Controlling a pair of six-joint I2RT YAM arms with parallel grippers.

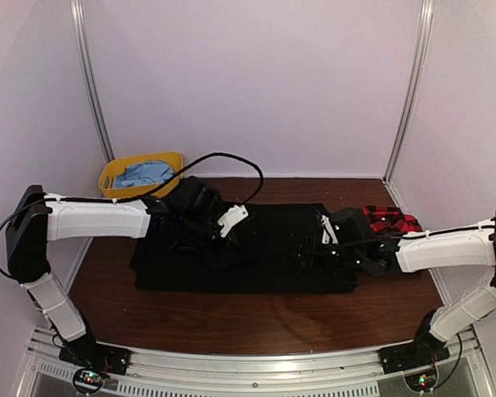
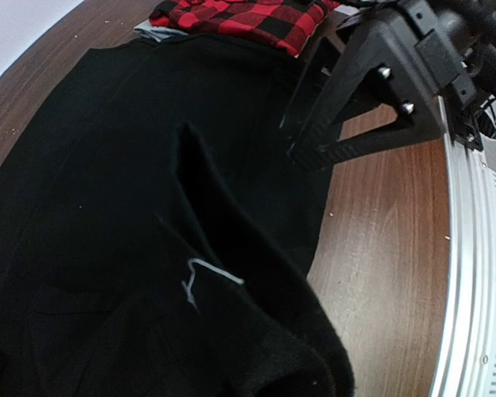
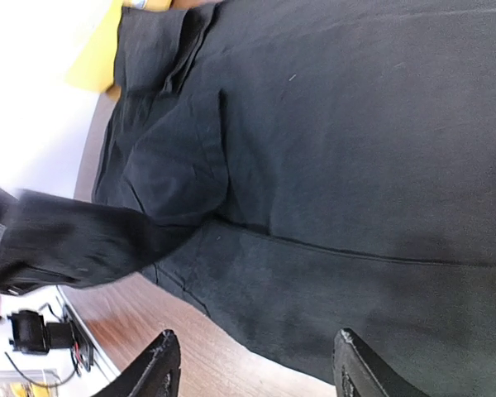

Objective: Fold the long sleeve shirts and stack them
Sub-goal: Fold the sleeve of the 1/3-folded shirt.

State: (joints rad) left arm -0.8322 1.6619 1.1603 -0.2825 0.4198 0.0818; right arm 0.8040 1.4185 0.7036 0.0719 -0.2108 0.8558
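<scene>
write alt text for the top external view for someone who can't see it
A black shirt lies spread across a brown table, with the left arm and right arm reaching over it from either side. A folded red plaid shirt sits at its right end, and a yellow bin of blue cloth stands far left.

Black shirt (image 2: 107, 207) ridged up, plaid shirt (image 2: 240, 16) beyond, wooden table (image 2: 380, 248)

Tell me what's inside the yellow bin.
A crumpled light blue cloth fills the yellow bin. Anything beneath that cloth is covered, so I cannot tell what else is there.
</scene>
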